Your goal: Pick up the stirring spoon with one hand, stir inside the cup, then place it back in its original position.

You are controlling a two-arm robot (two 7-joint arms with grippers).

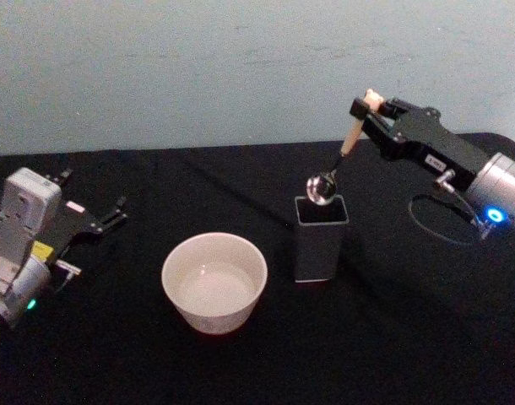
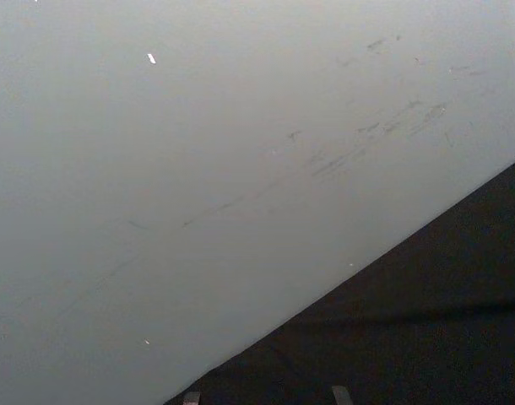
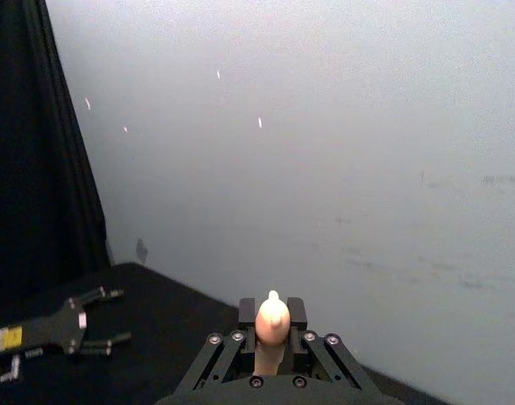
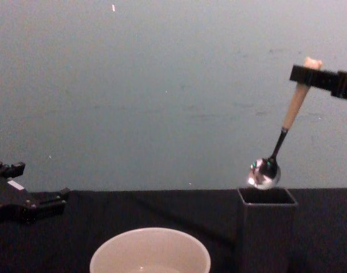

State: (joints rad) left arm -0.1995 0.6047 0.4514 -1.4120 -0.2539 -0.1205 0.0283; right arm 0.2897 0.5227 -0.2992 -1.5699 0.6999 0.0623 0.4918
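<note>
Cup (image 1: 214, 283): it stands nearest on the table (image 1: 409, 354), upright, just left of the holder and touching nothing. If the spoon crosses low, its bowl could strike the thin rim and shove or tip the cup.
Holder (image 1: 320, 240): it stands upright beside the cup with an open mouth. It is narrow, so a tilted spoon lowered off-centre would likely catch its edge and topple it.
Left tool (image 1: 93, 198): parked low at the table's left side, fingers apart, holding nothing.
Stirring spoon (image 1: 348, 143): it hangs slanted in the air, its metal bowl just above the holder's mouth and not touching. Gripped only near the bear head, it may swing or slip.
Right tool (image 1: 365, 108): clamped on the handle's top. The arm reaches in from the right, raised well above the table, fingers roughly level and pointing left.
</note>
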